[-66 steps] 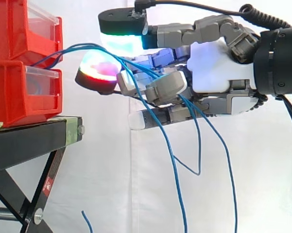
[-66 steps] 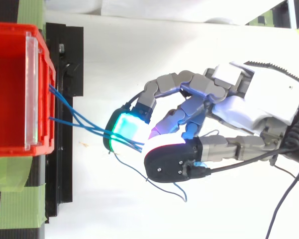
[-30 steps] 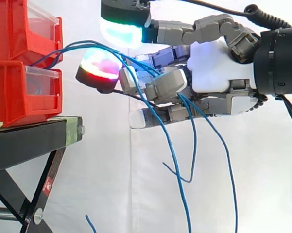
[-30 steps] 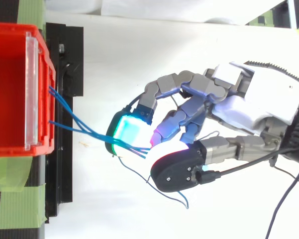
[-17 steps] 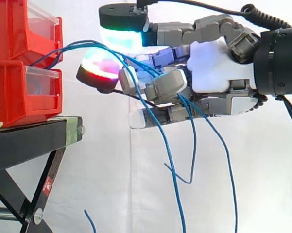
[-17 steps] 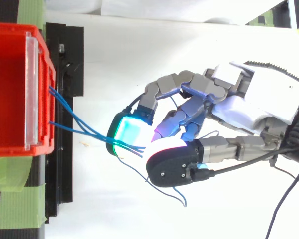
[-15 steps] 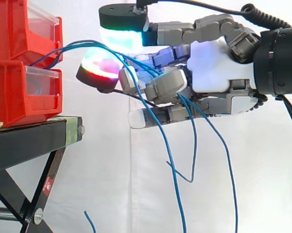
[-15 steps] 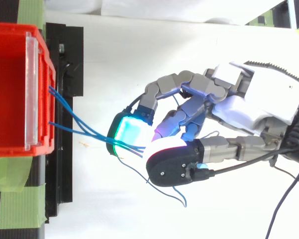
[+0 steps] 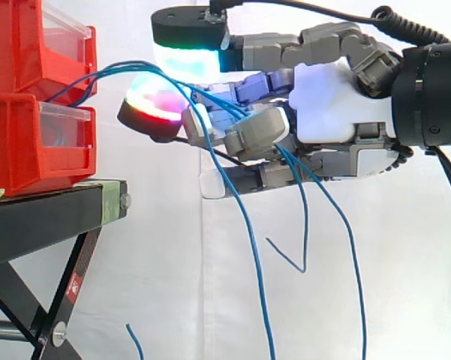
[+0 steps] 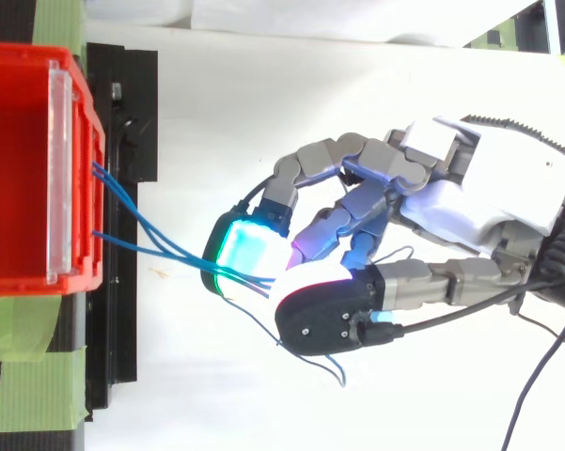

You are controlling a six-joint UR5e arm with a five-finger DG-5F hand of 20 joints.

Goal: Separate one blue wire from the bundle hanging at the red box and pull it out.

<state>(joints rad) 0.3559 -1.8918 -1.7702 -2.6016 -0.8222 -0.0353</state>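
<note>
A black stand on crossed legs stands before a white curtain; strips of green tape lie across its top

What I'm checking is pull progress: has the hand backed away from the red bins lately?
No. The hand, pinching the blue wires, stands as far from the red bins as before.

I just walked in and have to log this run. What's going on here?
The robot's hand is working at the blue wires that come out of the red bins on the black stand. Its fingers are curled round several of the wires, which run through the hand and hang loose below it. The wires' far ends lead into the bin, so no single wire has been pulled out yet.
</note>
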